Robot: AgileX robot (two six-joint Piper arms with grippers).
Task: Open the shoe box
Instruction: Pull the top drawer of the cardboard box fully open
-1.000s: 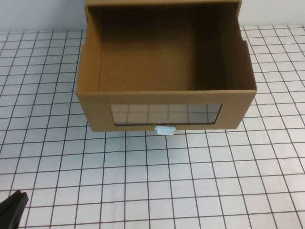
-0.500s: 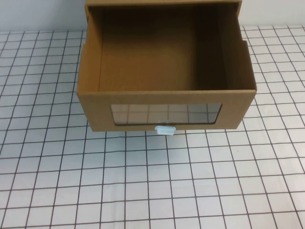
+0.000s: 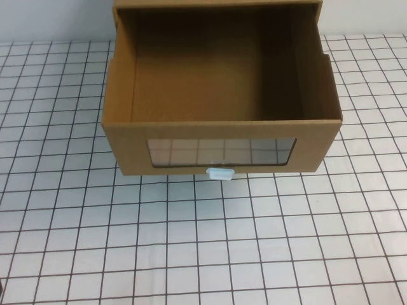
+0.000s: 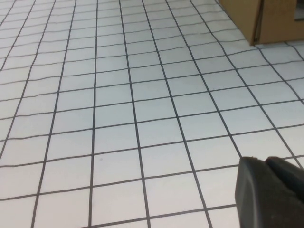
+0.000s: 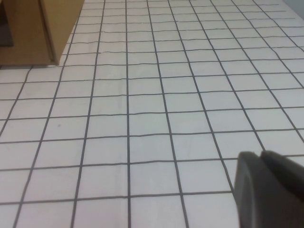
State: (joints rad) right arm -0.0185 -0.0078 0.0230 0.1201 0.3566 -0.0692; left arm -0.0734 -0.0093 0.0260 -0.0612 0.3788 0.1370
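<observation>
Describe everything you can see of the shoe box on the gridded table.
The shoe box is plain brown cardboard, and looks like a drawer pulled toward the robot from a sleeve behind. It is open on top and empty. Its front wall has a clear window, with a small pale blue pull tab below. It sits flat at the far middle of the gridded table. Nothing touches it: the left gripper and right gripper, both shut, hang over the table nearer the robot.

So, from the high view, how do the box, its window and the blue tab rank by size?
Largest: box.
Next: window.
Smallest: tab.
The left end effector and right end effector show in their wrist views, over the table, away from the box.
</observation>
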